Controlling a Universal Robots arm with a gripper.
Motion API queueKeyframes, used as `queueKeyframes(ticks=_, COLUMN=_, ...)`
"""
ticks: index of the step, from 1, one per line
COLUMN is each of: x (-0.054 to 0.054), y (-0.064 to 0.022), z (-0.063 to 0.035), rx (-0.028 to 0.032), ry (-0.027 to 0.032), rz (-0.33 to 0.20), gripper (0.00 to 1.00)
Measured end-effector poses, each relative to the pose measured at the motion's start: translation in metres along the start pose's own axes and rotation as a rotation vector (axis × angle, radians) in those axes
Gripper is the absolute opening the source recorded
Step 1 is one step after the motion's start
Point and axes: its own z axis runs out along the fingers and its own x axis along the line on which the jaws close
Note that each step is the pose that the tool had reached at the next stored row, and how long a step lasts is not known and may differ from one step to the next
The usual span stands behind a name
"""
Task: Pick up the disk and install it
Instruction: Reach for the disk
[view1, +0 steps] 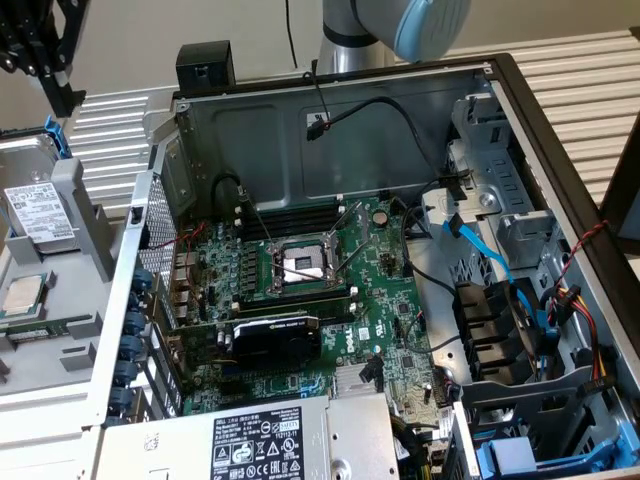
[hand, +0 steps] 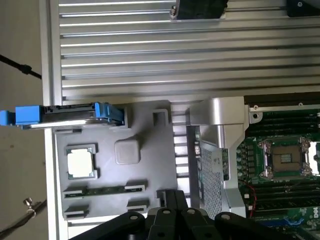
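Disk (view1: 40, 210), blue-framed, white-labelled, upright on edge in tray (hand: 150, 150).

A ribbed aluminium surface (hand: 150, 50) of long parallel slats spreads out beneath the gripper (hand: 172, 202) and well beyond it. The grooves are dark and the ridges catch pale streaks of light. Off to one side of the gripper the surface ends at a straight edge, and below it lies a plain, lightly speckled beige floor (hand: 22, 165) crossed by a thin black cable (hand: 20, 67). In the exterior view the same slats run on just beside the gripper and far across from it. Behind them is a bare tan backdrop (view1: 200, 25); whether it is wall or floor I cannot tell. The light is soft and even.
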Motion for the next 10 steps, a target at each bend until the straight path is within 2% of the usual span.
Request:
queueKeyframes(ticks=4, x=0.017, y=0.0061, z=0.0000, rx=0.0000, ry=0.0000, rz=0.000, gripper=0.11)
queueKeyframes(ticks=10, x=0.031, y=0.0215, z=0.0005, rx=-0.0001, ry=-0.0001, rz=0.000, gripper=0.11)
